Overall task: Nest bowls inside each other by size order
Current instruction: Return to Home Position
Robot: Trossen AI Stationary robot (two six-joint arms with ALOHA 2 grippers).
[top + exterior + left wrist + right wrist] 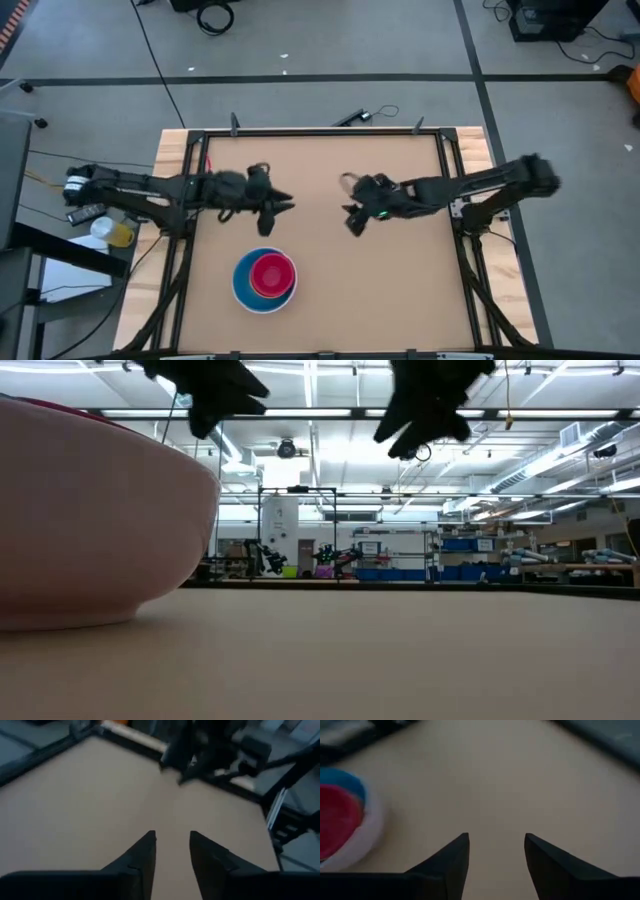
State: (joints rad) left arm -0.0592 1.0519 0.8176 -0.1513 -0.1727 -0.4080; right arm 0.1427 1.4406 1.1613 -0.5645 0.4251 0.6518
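A stack of nested bowls (pixel 265 280) stands on the table near its front edge, left of centre: a white outer bowl, a light blue one inside it, and a magenta-red one (pixel 272 274) on top. The stack also shows in the right wrist view (pixel 342 820) and fills the left of the low view (pixel 95 520). The yellow and orange bowls are hidden or out of view. My left gripper (pixel 282 208) hovers open above the table, behind the stack. My right gripper (pixel 352 222) hovers open to the stack's right. Both are empty.
The tan tabletop (pixel 400 290) lies bare to the right of the stack and behind it. A black frame (pixel 320 131) runs along the table's far and side edges. Loose items (pixel 105 228) lie off the table's left edge.
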